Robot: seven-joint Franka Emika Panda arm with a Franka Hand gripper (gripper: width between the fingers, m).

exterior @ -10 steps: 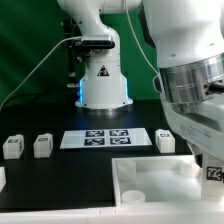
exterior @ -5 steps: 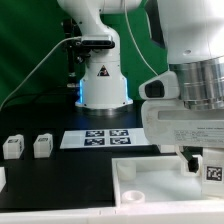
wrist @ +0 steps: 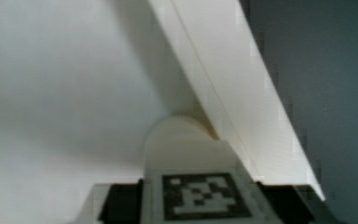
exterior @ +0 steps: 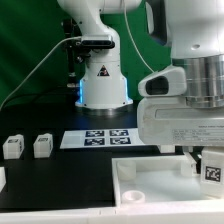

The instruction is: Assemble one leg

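Clamped leg (wrist: 197, 195) in tool (exterior: 205, 172), lower right above tray (exterior: 150, 185); judged light, rigid, slick; best pinched across flat sides.

Premises are a robotics laboratory test cell. A white industrial arm's base (exterior: 103, 85), bearing a warning-triangle label and a blue light at its foot, stands on a black table (exterior: 40, 115). A green backdrop (exterior: 25, 40) screens the rear. Cables (exterior: 35, 70) trail down to the tabletop. The marker board (exterior: 105, 138) with printed fiducial tags lies flat before the base.
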